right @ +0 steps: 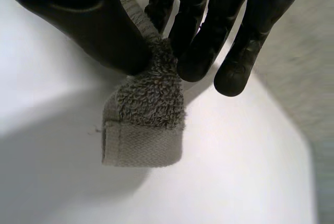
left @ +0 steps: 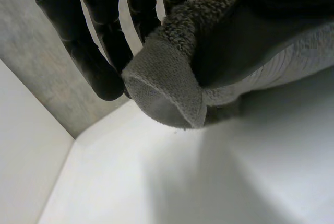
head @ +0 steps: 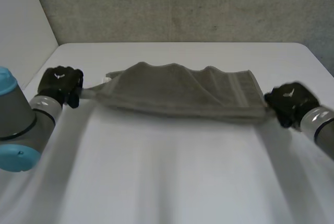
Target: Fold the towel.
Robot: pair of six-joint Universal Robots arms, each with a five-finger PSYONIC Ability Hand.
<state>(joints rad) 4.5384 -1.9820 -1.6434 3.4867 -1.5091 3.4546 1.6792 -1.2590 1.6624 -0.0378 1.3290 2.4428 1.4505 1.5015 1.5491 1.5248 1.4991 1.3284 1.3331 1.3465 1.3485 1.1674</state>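
**Towel held taut between both robot hands, fold not yet made**

Left robot hand [head: 61, 84]: clamped on the left end of the towel [head: 182, 93]. In the left wrist view its thumb presses the looped cloth against the fingers [left: 99, 51], with a hemmed corner hanging just below the pinch.

Towel: grey terry, stretched sideways between the two hands across the far half of the counter [head: 172, 182]. It sags and ripples in the middle. I cannot tell whether its lower edge touches the counter.

Right robot hand [head: 289, 101]: clamped on the right end. The right wrist view shows the thumb and fingers [right: 198, 41] pinching the pile, with the woven hem band hanging clear underneath.

Step in hand, as judged: the towel is gripped by both ends and spread, ready for laying out or doubling over. The next move calls for both hands to travel together at even tension, so the edges meet squarely.

Writing: none legible. A small pale tab [head: 107, 79] at the towel's left end is too small to read.
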